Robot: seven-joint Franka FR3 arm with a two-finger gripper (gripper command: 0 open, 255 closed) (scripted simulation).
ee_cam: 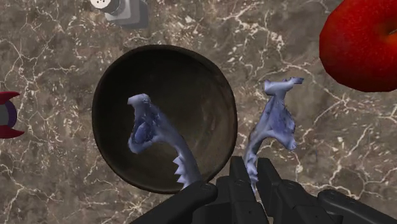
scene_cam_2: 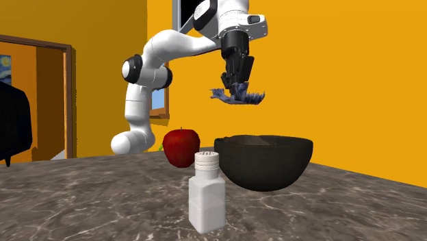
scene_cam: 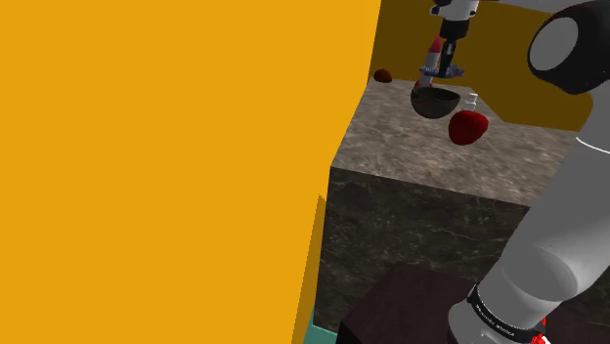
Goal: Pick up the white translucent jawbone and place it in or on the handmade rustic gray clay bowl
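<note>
A dark, white-veined marble counter (scene_cam_2: 82, 198) runs up to plain orange walls (scene_cam_2: 342, 68), with a wooden door frame (scene_cam_2: 68, 96) at the second exterior view's left. The gripper (scene_cam_2: 237, 85) hangs above the dark bowl (scene_cam_2: 263, 168), its fingers clamped on the middle of the pale bluish jawbone (scene_cam_2: 239, 96), which is clear of the bowl's rim. A red apple (scene_cam_2: 180, 146) sits beside the bowl, and a white shaker (scene_cam_2: 206, 192) stands in front of it.
</note>
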